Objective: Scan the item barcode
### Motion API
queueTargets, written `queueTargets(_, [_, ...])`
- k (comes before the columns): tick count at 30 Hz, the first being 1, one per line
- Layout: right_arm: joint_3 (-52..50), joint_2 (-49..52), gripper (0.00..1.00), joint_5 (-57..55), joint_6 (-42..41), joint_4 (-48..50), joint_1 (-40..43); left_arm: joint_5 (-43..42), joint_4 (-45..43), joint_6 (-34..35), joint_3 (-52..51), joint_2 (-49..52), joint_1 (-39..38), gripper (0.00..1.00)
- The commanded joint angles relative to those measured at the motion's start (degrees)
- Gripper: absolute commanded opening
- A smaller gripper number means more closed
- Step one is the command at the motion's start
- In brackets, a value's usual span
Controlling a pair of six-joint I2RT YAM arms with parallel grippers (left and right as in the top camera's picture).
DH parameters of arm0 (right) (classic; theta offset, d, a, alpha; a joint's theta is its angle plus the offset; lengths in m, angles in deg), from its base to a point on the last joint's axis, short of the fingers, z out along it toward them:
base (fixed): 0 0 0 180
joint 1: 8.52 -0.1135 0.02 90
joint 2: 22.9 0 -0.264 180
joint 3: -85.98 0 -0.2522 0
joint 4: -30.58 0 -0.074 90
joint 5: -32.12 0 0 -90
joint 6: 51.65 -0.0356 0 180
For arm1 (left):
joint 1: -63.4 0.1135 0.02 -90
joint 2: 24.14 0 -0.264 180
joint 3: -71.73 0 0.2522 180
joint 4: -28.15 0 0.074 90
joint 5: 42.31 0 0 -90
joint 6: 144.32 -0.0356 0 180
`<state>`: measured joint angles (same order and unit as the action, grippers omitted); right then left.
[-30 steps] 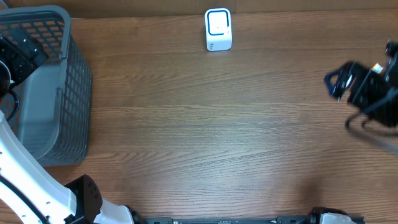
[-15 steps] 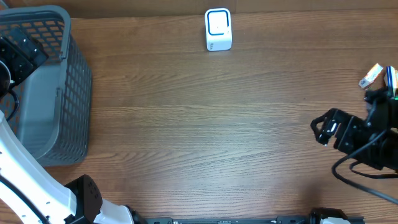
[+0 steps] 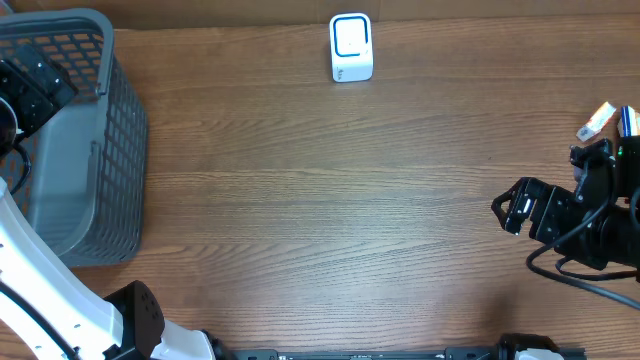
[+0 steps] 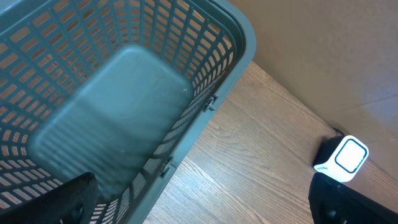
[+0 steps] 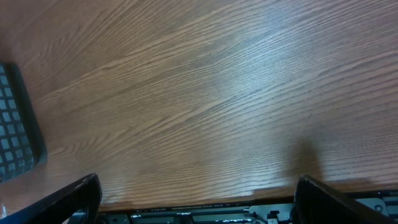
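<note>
Your one wooden table (image 3: 320,200) carries one grey basket (image 3: 70,140) at its left end. Your left gripper (image 3: 30,85) hangs over the basket with its jaws spread wide and nothing in them; its arm is cut off by the frame edge. Your right gripper (image 3: 512,205) is near the table's right edge, equally wide and empty, over bare wood. One white scanner (image 3: 351,47) stands at the far edge. The item (image 3: 597,121), small and white, lies at the right edge beside something blue (image 3: 628,120). The frame cuts into the blue thing, and both are too small to read.
</note>
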<state>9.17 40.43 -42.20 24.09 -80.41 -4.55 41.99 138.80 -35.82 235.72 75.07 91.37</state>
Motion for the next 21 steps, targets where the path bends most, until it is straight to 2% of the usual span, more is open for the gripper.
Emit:
queueTargets(1, [-1.4, -3.0, 1.0, 0.4, 1.0, 0.2, -0.5, 0.3, -0.1, 0.8, -0.2, 0.0, 0.2, 1.0])
queueTargets(11, [-14.0, -13.6, 1.0, 0.5, 1.0, 10.8, -0.5, 0.3, -0.1, 0.8, -0.2, 0.0, 0.2, 1.0])
queueTargets(21, [-30.2, -27.6, 1.0, 0.9, 7.3, 30.5, -0.5, 0.3, -0.1, 0.8, -0.2, 0.0, 0.2, 1.0])
